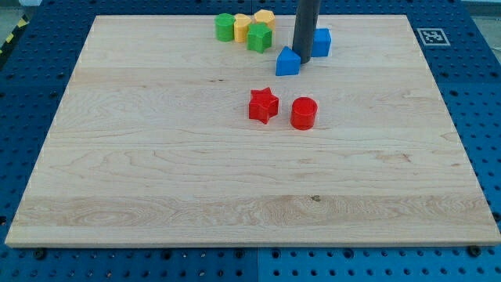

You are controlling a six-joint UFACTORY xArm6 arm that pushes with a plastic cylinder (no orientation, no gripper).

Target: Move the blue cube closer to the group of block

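Observation:
The blue cube [322, 42] sits near the view's top, right of centre, partly hidden by my rod. My tip [302, 58] rests on the board just left of the cube and right of a blue wedge-like block [287, 62]. The group lies to the left at the view's top: a green cylinder [225, 27], a yellow block [242, 26], a yellow hexagonal block [264, 19] and a green block [259, 37].
A red star [264, 105] and a red cylinder [303, 113] sit near the board's centre. The wooden board [156, 172] lies on a blue perforated table. A fiducial marker [430, 36] is at the top right corner.

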